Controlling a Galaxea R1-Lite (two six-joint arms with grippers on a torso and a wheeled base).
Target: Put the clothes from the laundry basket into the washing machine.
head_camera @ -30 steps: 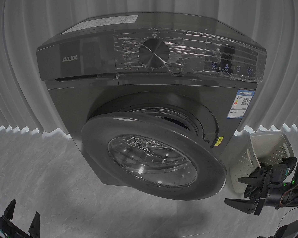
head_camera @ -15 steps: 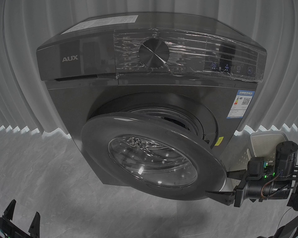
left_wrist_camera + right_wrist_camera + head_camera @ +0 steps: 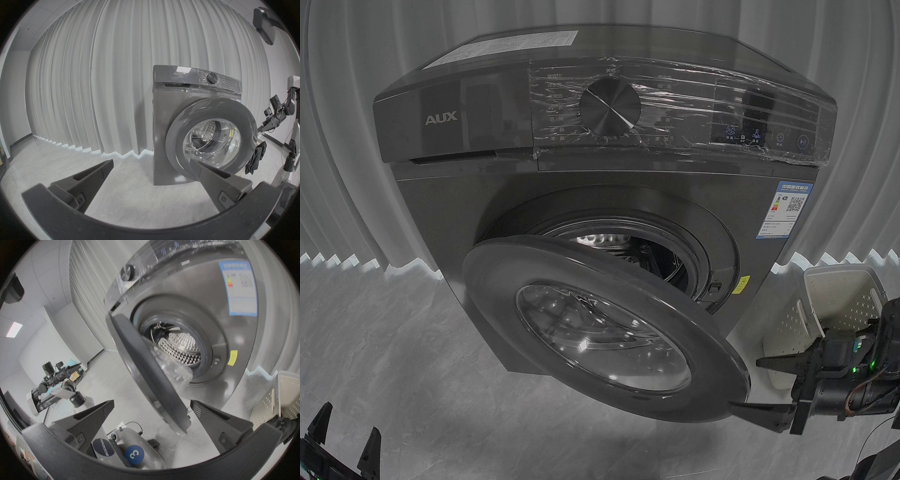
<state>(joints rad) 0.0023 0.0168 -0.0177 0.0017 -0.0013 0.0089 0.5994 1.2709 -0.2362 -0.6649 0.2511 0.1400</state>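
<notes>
The grey washing machine (image 3: 600,187) stands in front of me with its round glass door (image 3: 600,331) swung partly open, so the metal drum (image 3: 619,244) shows behind it. My right gripper (image 3: 769,387) is open at the door's free edge, one finger on each side of the rim. In the right wrist view the door's edge (image 3: 150,374) runs between the fingers of that gripper (image 3: 151,402). The white perforated laundry basket (image 3: 844,294) stands on the floor right of the machine, and dark clothes hang over its edge. My left gripper (image 3: 344,437) hangs open low at the left, holding nothing.
Pleated curtains hang behind and beside the machine. Bare grey floor (image 3: 394,350) stretches left of the door. In the right wrist view, my own left arm and body show at the left.
My right gripper moved from beside the basket to the door's free edge. The door has since swung further open, showing more of the drum. The left gripper stayed put.
</notes>
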